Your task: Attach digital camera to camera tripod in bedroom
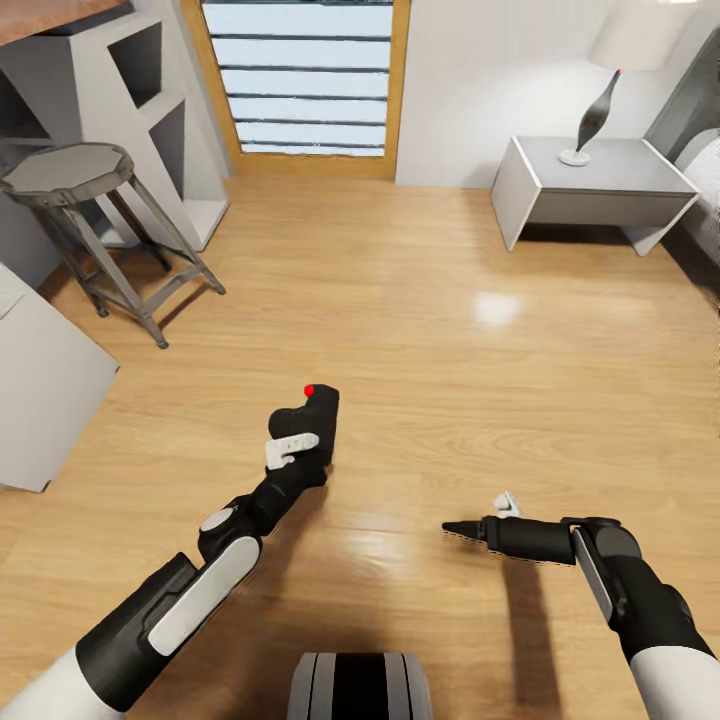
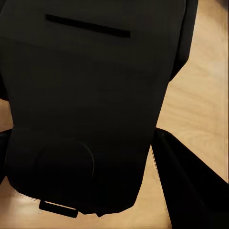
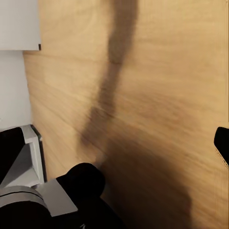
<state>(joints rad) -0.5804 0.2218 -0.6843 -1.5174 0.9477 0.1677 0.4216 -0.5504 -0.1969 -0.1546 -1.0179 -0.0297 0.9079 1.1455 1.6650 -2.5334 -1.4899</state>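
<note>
Digital camera [image 1: 318, 410] clamped in left gripper [image 1: 305, 432], red dot up, carried clear of wood floor [image 1: 450, 330] for transport. Right gripper [image 1: 462, 528] empty, pointed toward left gripper; jaw opening not discernible. No tripod ahead of either tool.

We find no readable text, labels, brands or numbers, none on the walls, furniture or robot arms.

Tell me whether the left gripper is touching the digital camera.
Touching. In the left wrist view the digital camera sits clamped between the left gripper fingers; the head view shows it held above the floor.
</note>
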